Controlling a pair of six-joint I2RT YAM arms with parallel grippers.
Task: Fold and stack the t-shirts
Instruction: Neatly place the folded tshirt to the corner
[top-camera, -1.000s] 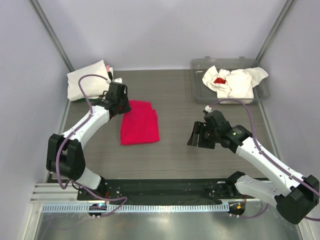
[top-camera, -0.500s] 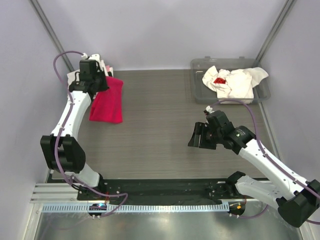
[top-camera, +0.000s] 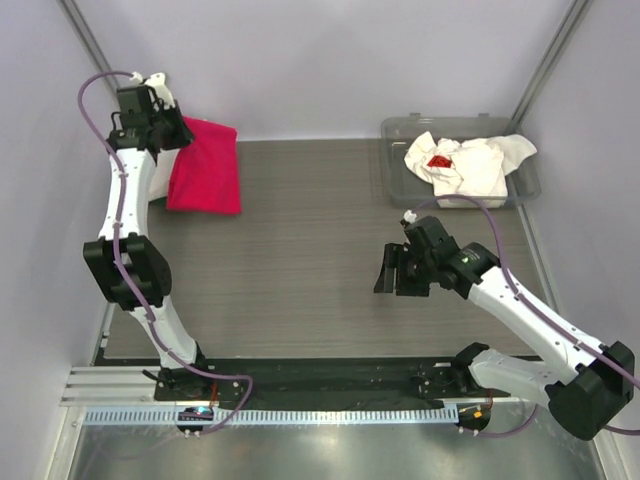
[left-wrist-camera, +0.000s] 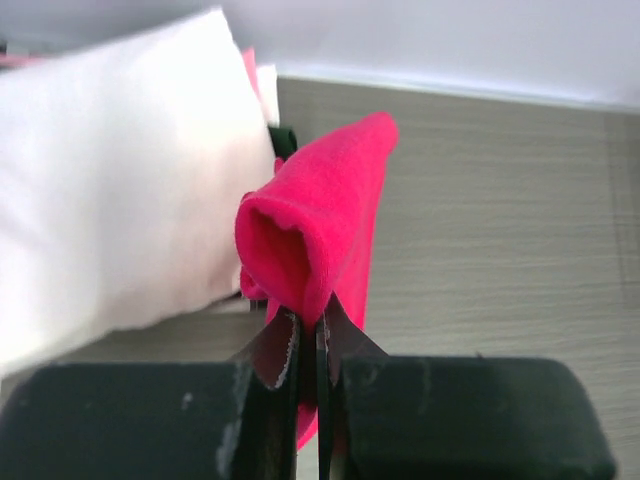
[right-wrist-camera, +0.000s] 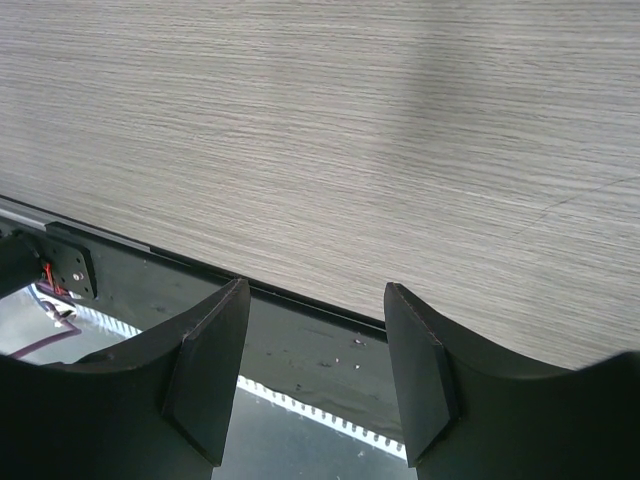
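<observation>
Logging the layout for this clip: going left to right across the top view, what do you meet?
Left gripper → red shirt → right gripper → white shirts in the tub.

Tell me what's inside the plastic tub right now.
Crumpled white t-shirts lie in the tub, one showing a small red mark. How many there are, and anything beneath them, is hidden by the top folds.

Clear grey tub (top-camera: 396, 168) at far right; wood-grain table (top-camera: 320, 285) beneath it.
</observation>
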